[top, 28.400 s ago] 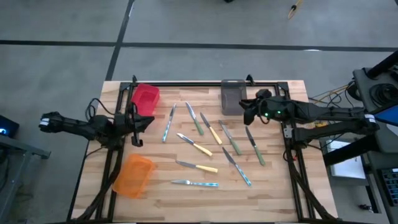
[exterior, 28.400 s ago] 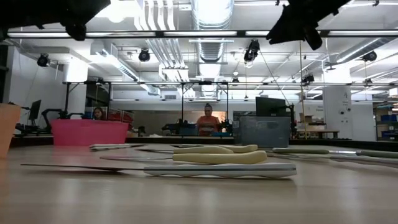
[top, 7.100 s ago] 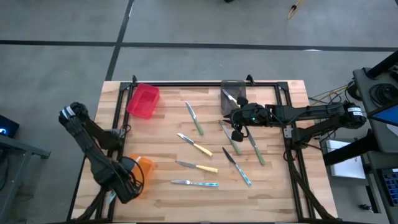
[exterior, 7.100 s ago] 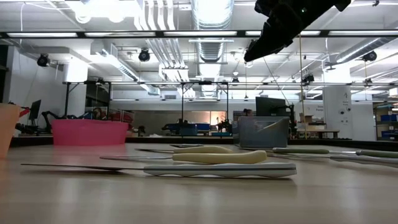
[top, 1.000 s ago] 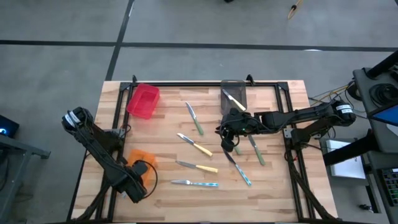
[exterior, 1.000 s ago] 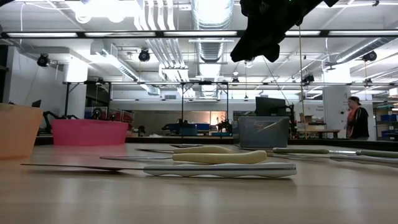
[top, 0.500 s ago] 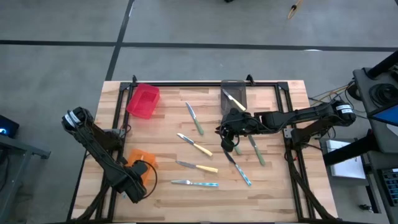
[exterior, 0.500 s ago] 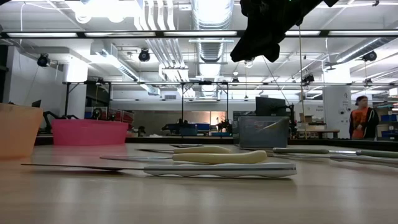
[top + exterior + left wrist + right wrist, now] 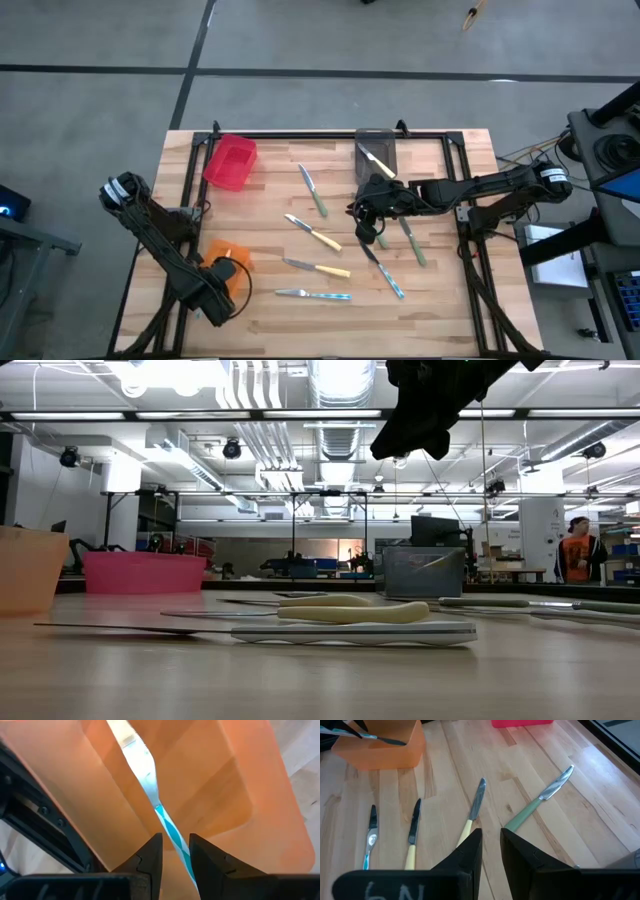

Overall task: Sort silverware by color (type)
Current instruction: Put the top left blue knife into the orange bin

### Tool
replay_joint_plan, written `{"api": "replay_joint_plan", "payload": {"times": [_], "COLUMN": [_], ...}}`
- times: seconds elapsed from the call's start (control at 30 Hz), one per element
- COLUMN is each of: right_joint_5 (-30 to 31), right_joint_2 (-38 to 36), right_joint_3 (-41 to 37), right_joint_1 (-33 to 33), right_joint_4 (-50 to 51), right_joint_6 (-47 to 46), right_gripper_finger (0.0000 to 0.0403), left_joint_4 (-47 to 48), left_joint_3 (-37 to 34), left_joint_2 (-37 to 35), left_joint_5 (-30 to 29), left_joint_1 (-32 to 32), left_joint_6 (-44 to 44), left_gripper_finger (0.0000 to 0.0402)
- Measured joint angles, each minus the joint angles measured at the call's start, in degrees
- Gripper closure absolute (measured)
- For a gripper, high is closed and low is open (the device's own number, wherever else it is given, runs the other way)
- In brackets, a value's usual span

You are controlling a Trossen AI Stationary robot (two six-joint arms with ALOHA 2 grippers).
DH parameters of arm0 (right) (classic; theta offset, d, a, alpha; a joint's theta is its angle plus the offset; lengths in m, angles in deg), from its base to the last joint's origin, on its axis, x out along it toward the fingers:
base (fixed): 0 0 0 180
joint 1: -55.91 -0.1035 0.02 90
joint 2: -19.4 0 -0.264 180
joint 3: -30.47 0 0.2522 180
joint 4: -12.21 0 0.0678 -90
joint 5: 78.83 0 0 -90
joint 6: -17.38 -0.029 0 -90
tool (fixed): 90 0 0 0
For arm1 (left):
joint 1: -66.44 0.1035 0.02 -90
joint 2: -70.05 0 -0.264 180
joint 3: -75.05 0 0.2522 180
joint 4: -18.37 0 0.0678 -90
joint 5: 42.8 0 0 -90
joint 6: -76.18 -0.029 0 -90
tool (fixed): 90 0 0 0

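Observation:
My left gripper point(image 9: 222, 283) hangs over the orange bin point(image 9: 228, 262) at the table's near left, part open around a light-blue-handled knife point(image 9: 150, 785). My right gripper point(image 9: 360, 215) hovers high above the table's middle right. Its fingers point(image 9: 470, 850) stand a narrow gap apart with nothing between them. Several knives lie flat on the wood. Below it are a green-handled one point(image 9: 535, 805), two yellow-handled ones point(image 9: 472, 815) point(image 9: 412, 835) and a blue-handled one point(image 9: 370, 837). Two more green ones point(image 9: 315, 195) point(image 9: 410, 240) lie farther off. My left gripper has the knife's light-blue handle point(image 9: 172, 832) loose between its two fingers, which come from above and point down. The knife slants away from the fingers. Its silver blade point(image 9: 135, 745) reaches out over the inside of the orange bin.
A red bin point(image 9: 230, 162) stands at the far left. A grey bin point(image 9: 375, 150) at the far middle holds a yellow-handled knife point(image 9: 376, 162). Black frame rails run along the table's left, right and far edges. A person point(image 9: 578, 550) stands in the room behind.

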State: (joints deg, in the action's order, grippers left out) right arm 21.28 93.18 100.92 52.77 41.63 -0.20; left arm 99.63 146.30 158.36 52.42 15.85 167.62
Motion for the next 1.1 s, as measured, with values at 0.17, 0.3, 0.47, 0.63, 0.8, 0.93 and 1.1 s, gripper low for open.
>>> {"api": "replay_joint_plan", "payload": {"times": [0.17,0.3,0.47,0.63,0.8,0.93,1.1], "right_joint_5": [-0.01,-0.01,-0.02,-0.02,0.0,0.0,0.02], "right_joint_2": [0.0,0.0,0.0,0.0,0.0,0.0,0.0], "right_joint_3": [0.0,0.0,0.0,0.0,0.0,0.0,0.0], "right_joint_1": [0.0,0.0,0.0,0.0,0.0,0.0,0.0], "right_joint_4": [0.0,0.0,0.0,0.0,-0.02,-0.04,-0.04], "right_joint_6": [0.0,-0.01,-0.01,-0.22,-0.55,-0.55,-0.52], "right_gripper_finger": [0.0344,0.0344,0.0344,0.0344,0.0344,0.0344,0.0344], "left_joint_4": [2.41,2.45,2.42,2.27,-0.5,-4.42,-4.44], "left_joint_3": [0.95,0.99,0.99,2.78,5.64,5.39,4.0], "left_joint_2": [-0.13,-0.15,-0.18,-0.28,-0.3,-0.32,0.05], "left_joint_5": [0.0,0.48,1.41,-0.9,-5.78,-6.21,-5.97], "left_joint_1": [-0.4,-0.67,-0.91,-0.92,-0.98,-1.11,-1.13], "left_joint_6": [0.73,0.98,1.11,1.25,0.4,-0.97,-1.19], "left_gripper_finger": [0.0325,0.0325,0.0325,0.0325,0.0325,0.0325,0.0327]}}
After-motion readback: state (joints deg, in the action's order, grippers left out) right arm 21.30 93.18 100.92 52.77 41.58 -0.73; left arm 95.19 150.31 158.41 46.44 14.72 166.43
